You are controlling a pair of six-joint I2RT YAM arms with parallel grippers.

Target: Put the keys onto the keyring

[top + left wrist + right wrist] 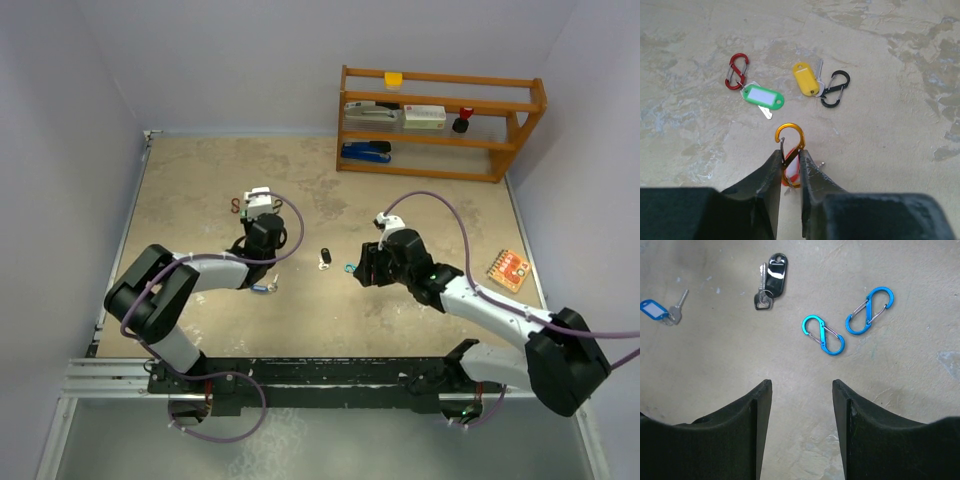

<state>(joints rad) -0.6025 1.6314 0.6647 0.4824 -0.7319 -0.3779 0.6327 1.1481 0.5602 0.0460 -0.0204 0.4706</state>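
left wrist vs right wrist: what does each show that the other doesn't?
Left wrist only: left gripper shut on an orange clip, a green-tag key touching a red clip, a yellow-tag key with a black clip. Right wrist only: open right gripper, black-tag key, blue-tag key, two loose blue clips. Shared: only the beige table.

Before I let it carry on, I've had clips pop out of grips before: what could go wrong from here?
The left gripper pinches the orange S-clip by its lower loop only, at the fingertips, so it may twist or slip free. The right gripper stands open short of a blue S-clip with a second blue S-clip close beside it, so reaching for one could knock the other.
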